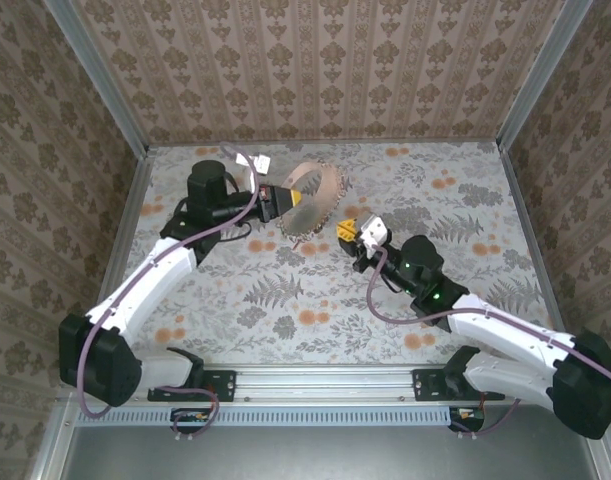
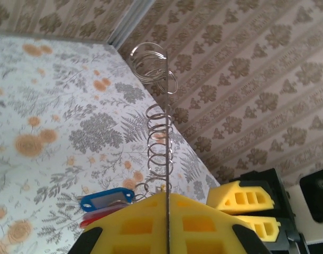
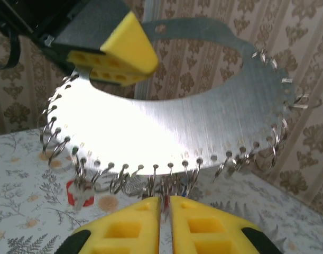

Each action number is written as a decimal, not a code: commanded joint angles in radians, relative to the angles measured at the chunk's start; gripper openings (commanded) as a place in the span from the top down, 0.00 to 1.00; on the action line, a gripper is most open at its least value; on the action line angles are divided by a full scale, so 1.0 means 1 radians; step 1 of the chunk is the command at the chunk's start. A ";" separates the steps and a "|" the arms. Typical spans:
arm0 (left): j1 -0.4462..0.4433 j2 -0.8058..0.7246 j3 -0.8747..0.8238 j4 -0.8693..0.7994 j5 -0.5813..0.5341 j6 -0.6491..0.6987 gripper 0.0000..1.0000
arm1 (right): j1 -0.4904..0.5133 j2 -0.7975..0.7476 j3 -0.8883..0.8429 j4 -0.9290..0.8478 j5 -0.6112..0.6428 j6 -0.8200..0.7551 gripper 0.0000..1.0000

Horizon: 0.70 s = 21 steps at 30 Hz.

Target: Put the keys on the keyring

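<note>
Right now the left gripper [image 1: 287, 205] sits mid-table, far side, fingers clamped flat on the keyring [image 1: 320, 195] and holding it up off the table [image 1: 285, 300], tilted. From the left wrist cam the keyring [image 2: 166, 159] is seen edge-on as a thin line running straight up out of the yellow pads, w/ small wire loops [image 2: 160, 140] stacked along it. From the right wrist cam it reads as a flat brushed-metal crescent w/ a big hole, and the rim is fringed w/ those loops except along the top band.

The right gripper [image 1: 349, 231] is just beside the keyring's lower-right rim. In its own cam the fingers [image 3: 195, 225] are nearly together, only a thin slit between, tips right at the loops on the bottom edge. Can't tell whether a loop is actually pinched, since the tips blur there.

Keys: a blue key [image 2: 107, 199] and a red key [image 2: 92, 218] lie one over the other close by the left pads. The red head also shows under the rim at left in the right wrist cam. Prob. hanging off a loop, but could be lying on the table.
</note>
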 commanded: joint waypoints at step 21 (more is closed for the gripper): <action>-0.084 -0.087 0.337 -0.375 0.114 0.617 1.00 | 0.144 -0.090 -0.013 0.126 -0.058 -0.359 0.82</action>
